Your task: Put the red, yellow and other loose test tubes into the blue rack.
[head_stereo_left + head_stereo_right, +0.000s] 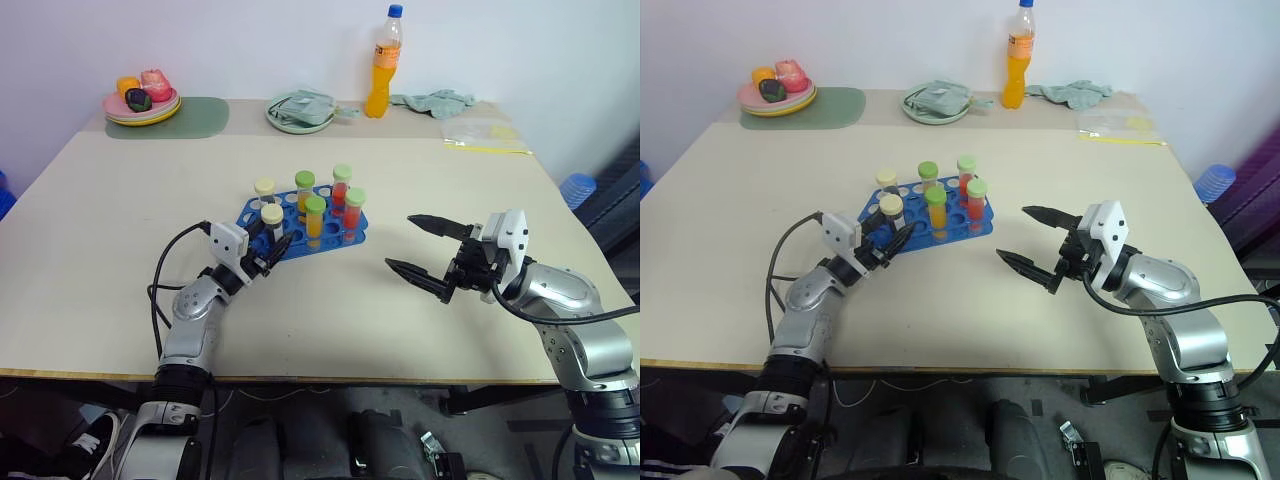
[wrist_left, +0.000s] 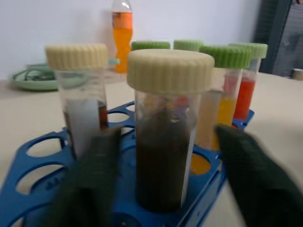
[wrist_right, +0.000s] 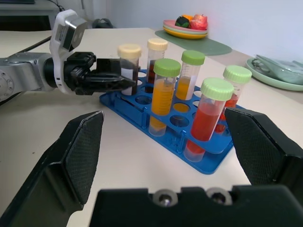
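Observation:
The blue rack (image 1: pixel 352 232) lies mid-table with several capped test tubes upright in it. Red liquid fills the green-capped tube (image 1: pixel 354 213) and orange-yellow liquid the green-capped tube (image 1: pixel 315 218). A cream-capped tube of dark liquid (image 2: pixel 165 137) stands in a near-corner hole. My left gripper (image 1: pixel 276 250) is open, one finger (image 2: pixel 92 175) on each side of that tube with a gap both ways. My right gripper (image 1: pixel 400 241) hangs open and empty to the right of the rack, above the table. The right wrist view shows the left gripper (image 3: pixel 111 81) at the rack's corner.
Along the table's back edge are a plate of fruit (image 1: pixel 141 106) on a green mat (image 1: pixel 195 117), a green plate with a cloth (image 1: pixel 299 112), an orange drink bottle (image 1: pixel 383 65), a crumpled cloth (image 1: pixel 432 100) and a plastic bag (image 1: pixel 482 131).

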You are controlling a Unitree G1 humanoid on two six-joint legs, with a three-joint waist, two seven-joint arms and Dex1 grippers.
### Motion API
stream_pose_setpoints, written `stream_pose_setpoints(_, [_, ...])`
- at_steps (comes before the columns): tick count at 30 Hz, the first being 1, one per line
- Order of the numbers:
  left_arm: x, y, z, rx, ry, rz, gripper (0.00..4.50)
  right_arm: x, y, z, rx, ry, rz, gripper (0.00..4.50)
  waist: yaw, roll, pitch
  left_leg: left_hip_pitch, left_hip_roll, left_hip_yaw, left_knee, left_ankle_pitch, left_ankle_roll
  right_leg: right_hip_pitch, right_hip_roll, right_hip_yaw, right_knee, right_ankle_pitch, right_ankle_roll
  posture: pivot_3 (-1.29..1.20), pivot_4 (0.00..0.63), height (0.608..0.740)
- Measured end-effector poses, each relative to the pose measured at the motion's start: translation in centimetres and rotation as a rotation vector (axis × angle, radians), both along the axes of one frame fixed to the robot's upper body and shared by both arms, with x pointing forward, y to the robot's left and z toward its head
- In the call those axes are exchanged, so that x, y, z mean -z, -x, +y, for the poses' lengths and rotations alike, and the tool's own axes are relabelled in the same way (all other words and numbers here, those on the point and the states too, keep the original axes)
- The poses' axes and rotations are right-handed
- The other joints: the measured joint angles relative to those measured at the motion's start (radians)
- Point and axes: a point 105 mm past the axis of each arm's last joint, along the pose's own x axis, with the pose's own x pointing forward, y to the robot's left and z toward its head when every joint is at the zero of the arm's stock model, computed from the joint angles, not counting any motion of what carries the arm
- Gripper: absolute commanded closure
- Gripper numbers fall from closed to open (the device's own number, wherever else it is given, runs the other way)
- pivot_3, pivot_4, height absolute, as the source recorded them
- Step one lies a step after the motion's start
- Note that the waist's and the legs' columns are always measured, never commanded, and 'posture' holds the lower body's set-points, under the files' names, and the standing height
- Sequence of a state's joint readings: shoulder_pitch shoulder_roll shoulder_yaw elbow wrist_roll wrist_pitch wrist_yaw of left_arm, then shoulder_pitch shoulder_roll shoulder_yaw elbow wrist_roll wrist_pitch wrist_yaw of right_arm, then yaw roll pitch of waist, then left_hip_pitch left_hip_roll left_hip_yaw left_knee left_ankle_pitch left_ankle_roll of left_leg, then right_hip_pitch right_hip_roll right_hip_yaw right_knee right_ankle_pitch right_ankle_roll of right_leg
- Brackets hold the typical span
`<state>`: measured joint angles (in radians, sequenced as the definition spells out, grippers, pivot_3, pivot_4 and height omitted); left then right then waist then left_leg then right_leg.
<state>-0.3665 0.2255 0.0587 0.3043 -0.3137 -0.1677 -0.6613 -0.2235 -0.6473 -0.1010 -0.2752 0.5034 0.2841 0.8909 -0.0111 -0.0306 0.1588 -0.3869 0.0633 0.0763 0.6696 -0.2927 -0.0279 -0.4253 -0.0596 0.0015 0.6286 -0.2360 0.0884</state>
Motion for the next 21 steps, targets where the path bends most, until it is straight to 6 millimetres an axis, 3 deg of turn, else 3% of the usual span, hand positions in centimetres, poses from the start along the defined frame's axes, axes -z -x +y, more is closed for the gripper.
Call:
stream_pose_setpoints(6, [-2.7,2.6,2.4,0.137,0.022,-0.013,0.03,0.1,0.0,0.0,0.001,0.002,0.002,0.0,-0.004,0.0,0.0,0.001,0.001,0.0,-0.001,0.0,0.0,0.0,0.001,0.0,0.0,0.0,0.0,0.0,0.15,0.74])
stream_pose_setpoints(10, [-3.1,5.1,6.2,0.241,-0.056,0.084,0.03,0.3,0.1,0.0,0.002,0.009,0.002,0.0,-0.004,0.0,0.0,0.002,0.002,0.0,-0.002,0.0,0.0,0.0,0.001,0.0,0.0,-0.002,-0.004,0.0,0.15,0.74])
stream_pose_setpoints(15, [-6.1,7.6,10.1,0.383,-0.151,0.124,0.03,0.5,0.2,0.0,-0.007,0.012,0.007,0.0,0.001,0.001,0.0,0.001,0.001,0.001,-0.002,0.0,0.0,0.0,0.0,0.0,-0.001,-0.003,-0.006,0.0,0.15,0.74])
stream_pose_setpoints(21, [-5.7,8.9,11.5,0.483,-0.132,0.184,0.03,1.1,0.5,-0.1,-0.006,0.013,0.025,0.0,0.0,0.001,0.001,0.001,0.001,0.001,-0.002,0.0,0.0,-0.001,0.0,0.0,-0.001,-0.004,-0.006,0.0,0.15,0.74])
